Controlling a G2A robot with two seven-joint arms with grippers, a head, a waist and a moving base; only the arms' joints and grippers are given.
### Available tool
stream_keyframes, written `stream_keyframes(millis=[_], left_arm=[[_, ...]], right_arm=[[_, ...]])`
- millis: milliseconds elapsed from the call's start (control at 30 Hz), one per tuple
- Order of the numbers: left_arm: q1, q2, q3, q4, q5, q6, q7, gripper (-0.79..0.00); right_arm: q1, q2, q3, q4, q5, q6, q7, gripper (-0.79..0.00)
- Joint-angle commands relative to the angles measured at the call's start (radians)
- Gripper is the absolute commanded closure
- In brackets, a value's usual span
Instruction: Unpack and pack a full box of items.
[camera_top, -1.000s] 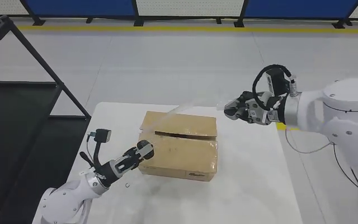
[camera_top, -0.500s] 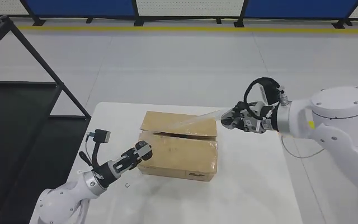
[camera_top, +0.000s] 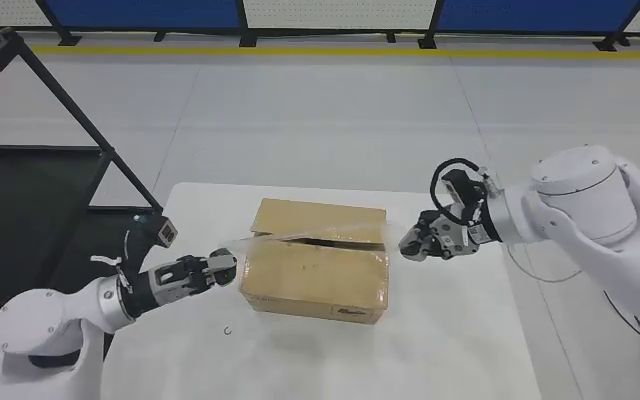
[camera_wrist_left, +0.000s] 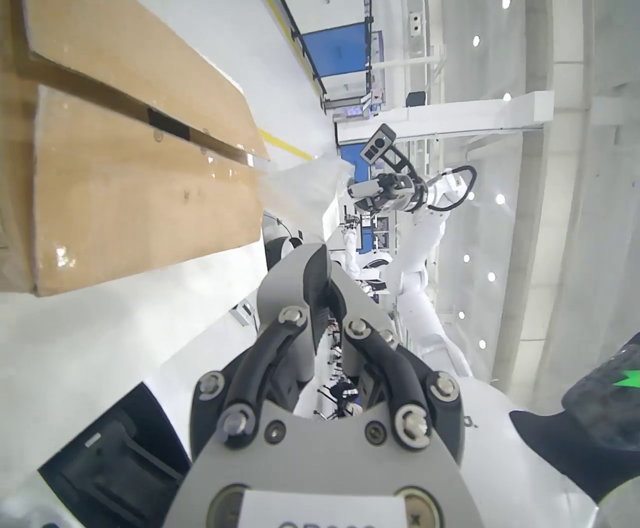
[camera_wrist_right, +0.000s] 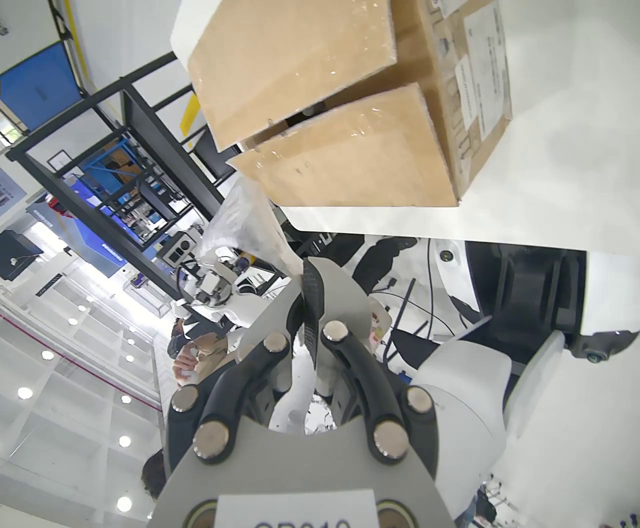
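Observation:
A brown cardboard box (camera_top: 315, 275) sits mid-table, a dark slit showing between its top flaps. A strip of clear plastic film (camera_top: 290, 236) stretches low over the box top from one gripper to the other. My left gripper (camera_top: 222, 267) is just off the box's left end, shut on the film. My right gripper (camera_top: 408, 246) hovers by the right end, also shut on it. In the left wrist view, film (camera_wrist_left: 300, 195) runs from my left gripper (camera_wrist_left: 320, 260) past the box (camera_wrist_left: 135, 165). In the right wrist view, film (camera_wrist_right: 240, 220) leaves my right gripper (camera_wrist_right: 305, 272) below the box (camera_wrist_right: 340, 135).
The white table (camera_top: 450, 340) has bare room in front of and to the right of the box. A small metal ring (camera_top: 229, 331) lies near the front left. A black rack frame (camera_top: 60, 110) stands to the left of the table.
My right gripper came straight down by the box's right end. My left gripper drew back leftwards off the box corner. The film now lies lower across the box top.

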Motion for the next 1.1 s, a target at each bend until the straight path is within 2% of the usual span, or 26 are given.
stream_keyframes(millis=[0,100,233,300,567,600,633,667,800,1067], left_arm=[[-0.037,0.01,0.002,0.023,0.005,0.046,-0.04,0.0],[-0.094,0.023,0.01,0.064,0.011,0.111,-0.088,0.0],[-0.142,0.043,0.041,0.117,-0.036,0.149,-0.064,0.0],[-0.146,0.046,0.048,0.113,-0.059,0.152,-0.061,0.0],[-0.146,0.046,0.048,0.113,-0.059,0.152,-0.061,0.0],[-0.146,0.046,0.048,0.113,-0.059,0.152,-0.061,-0.24],[-0.146,0.046,0.048,0.113,-0.059,0.152,-0.061,-0.305],[-0.146,0.046,0.048,0.113,-0.059,0.152,-0.061,0.0],[-0.134,0.046,0.057,0.116,-0.085,0.154,-0.024,0.0],[-0.164,0.066,0.071,0.182,-0.164,0.246,0.033,0.0]], right_arm=[[0.023,-0.009,-0.041,0.015,0.01,0.0,0.02,0.0],[0.056,-0.022,-0.109,0.036,0.068,0.0,0.02,0.0],[0.113,-0.041,-0.205,0.068,0.163,-0.005,0.025,0.0],[0.143,-0.05,-0.254,0.08,0.203,-0.012,0.032,0.0],[0.143,-0.05,-0.254,0.08,0.203,-0.012,0.032,0.0],[0.143,-0.05,-0.254,0.08,0.203,-0.012,0.032,0.0],[0.143,-0.05,-0.254,0.08,0.203,-0.012,0.032,0.0],[0.143,-0.05,-0.254,0.08,0.203,-0.012,0.032,0.0],[0.11,-0.055,-0.242,0.081,0.228,-0.022,0.005,0.0],[0.086,-0.078,-0.254,0.142,0.278,-0.063,0.083,0.0]])
